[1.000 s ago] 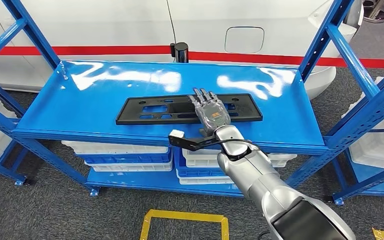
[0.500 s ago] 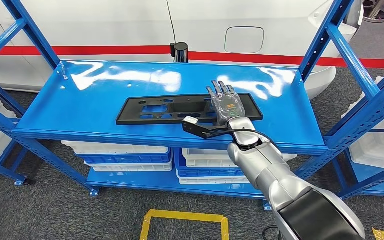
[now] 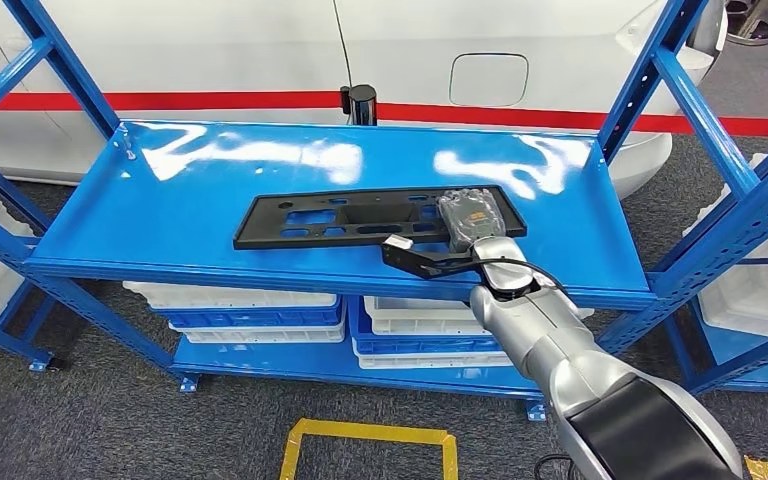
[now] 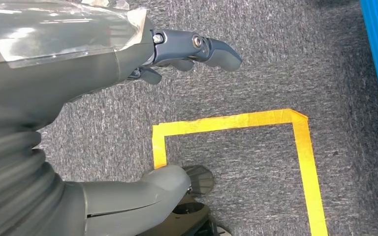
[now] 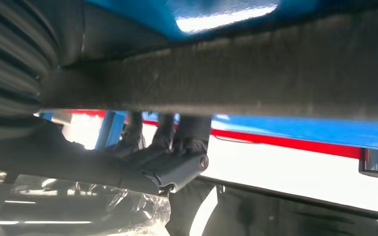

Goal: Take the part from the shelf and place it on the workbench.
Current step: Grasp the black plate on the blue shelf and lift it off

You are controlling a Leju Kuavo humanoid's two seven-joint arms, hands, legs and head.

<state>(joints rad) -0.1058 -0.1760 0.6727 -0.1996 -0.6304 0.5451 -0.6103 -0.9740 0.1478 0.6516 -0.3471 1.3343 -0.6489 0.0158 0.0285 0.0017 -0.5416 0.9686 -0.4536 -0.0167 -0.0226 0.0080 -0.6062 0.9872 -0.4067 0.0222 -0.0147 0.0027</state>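
Right hand (image 3: 468, 215) lies palm down on the right end of the black plate (image 3: 360, 217), fingers curled forward over its far edge; the right wrist view shows the dark fingers (image 5: 177, 130) wrapped around the plate's thick edge, so the hand grasps the plate. The silver right arm (image 3: 550, 340) reaches up from the lower right, forearm angled toward the shelf, with a black bracket at the wrist carrying a small white-tipped camera (image 3: 398, 243). The plate, long, flat and pierced by several cut-outs, rests on the glossy blue shelf (image 3: 210, 175), near its front edge and right of centre. Left hand (image 4: 177, 49) hangs above grey carpet (image 4: 256, 59), fingers loosely extended and apart, holding nothing; a yellow tape outline (image 4: 295, 147) lies on the floor below it. Behind the shelf stands a white car body with a red barrier belt in front of it; white bins (image 3: 250, 300) sit on the lower level
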